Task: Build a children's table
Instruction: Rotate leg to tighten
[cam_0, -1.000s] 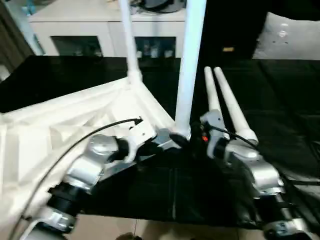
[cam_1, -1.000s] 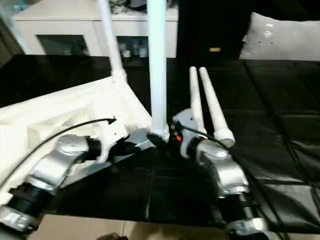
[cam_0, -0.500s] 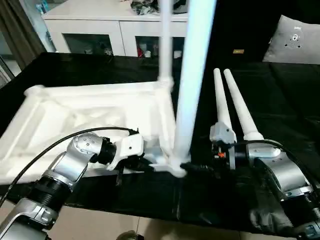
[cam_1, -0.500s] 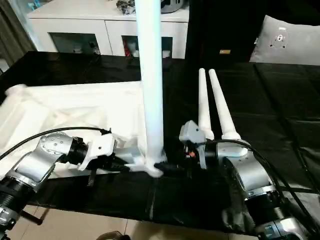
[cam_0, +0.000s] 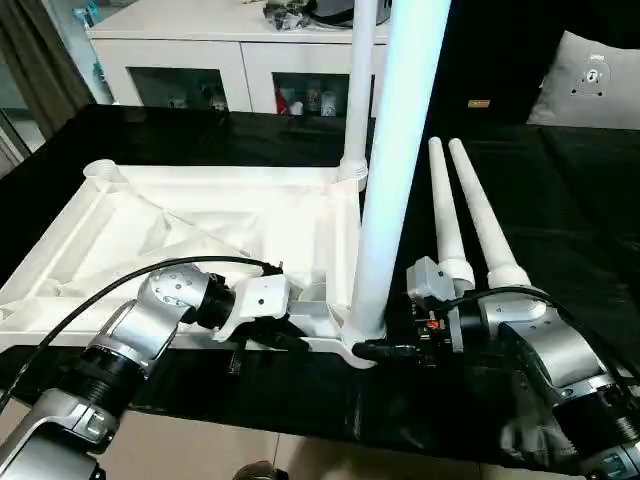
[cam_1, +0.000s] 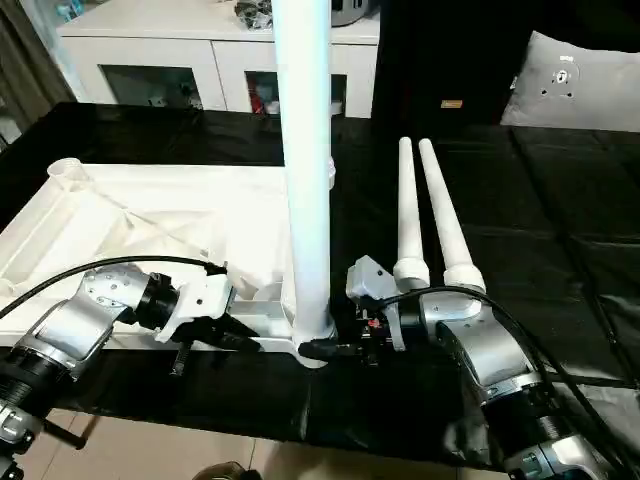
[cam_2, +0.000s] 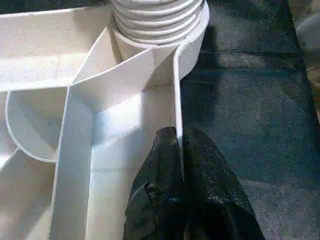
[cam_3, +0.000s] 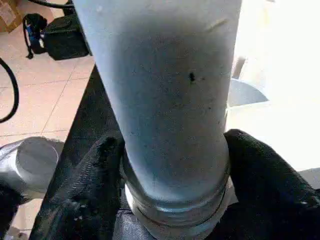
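Observation:
The white table top (cam_0: 200, 230) lies underside up on the black work table (cam_0: 570, 190). Two legs stand upright in its right-hand corner sockets: a near leg (cam_0: 395, 170) and a far leg (cam_0: 360, 90). Two loose legs (cam_0: 445, 215) (cam_0: 487, 228) lie side by side to the right. My left gripper (cam_0: 295, 340) is shut on the top's near rim (cam_2: 177, 95) beside the near socket. My right gripper (cam_0: 375, 350) is shut on the near leg's base (cam_3: 165, 100), with a black finger (cam_3: 95, 170) on each side.
A white cabinet (cam_0: 240, 60) stands behind the work table, and a grey cushion (cam_0: 600, 80) is at the back right. The table's front edge runs just below my grippers, with tiled floor (cam_0: 300, 450) beyond. A black cable (cam_0: 100, 290) loops over my left forearm.
The camera has shifted. The table top has swung from askew to lying flat and square, and its far left socket has come into view. Both grippers keep their holds.

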